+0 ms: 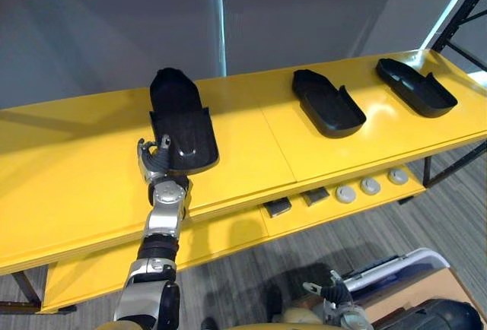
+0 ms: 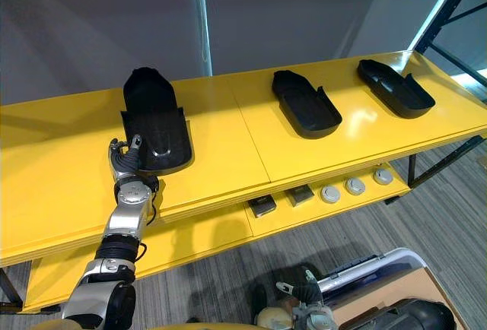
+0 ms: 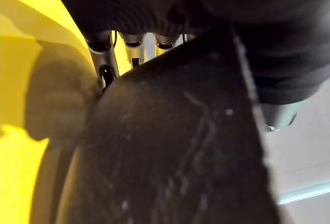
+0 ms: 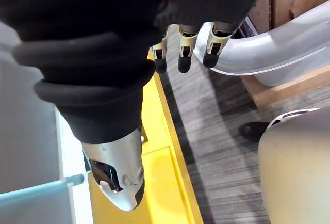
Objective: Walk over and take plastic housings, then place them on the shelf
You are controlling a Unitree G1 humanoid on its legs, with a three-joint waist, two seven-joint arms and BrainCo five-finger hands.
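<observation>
- Three housings lie on the yellow shelf (image 1: 251, 155): left housing (image 1: 181, 128), middle housing (image 1: 329, 106), right housing (image 1: 417, 87), spaced well apart in a row.
- Your left hand (image 1: 156, 166) is at the near end of the left housing, on its near-left corner.
- It is clamped on that housing. The thumb (image 1: 163, 144) comes up over the near rim, and the left wrist view shows the fingers (image 3: 103, 61) tucked past the underside of the dark shell.
- The left housing's long axis runs nearly straight away from you, with the rounded hump at the far end and the open scoop at the near end. The hand lies along that same line, just short of the scoop.
- You can't tell whether the near end is resting flat on the shelf or held a touch off it.
- Your right hand (image 4: 186, 61) hangs low by the shelf's lower edge, over the floor, with fingers loose and nothing in them.
- The left arm is the nearer one to this housing by far. The right is well apart from all three.
- The middle and right housings lie slanted, far-left to near-right, and nothing touches them.
- Judgement: the next move turns on that near-end grip. Any pull or release goes along the long axis, toward you or away. A corner grip could let the shell swing sideways.
</observation>
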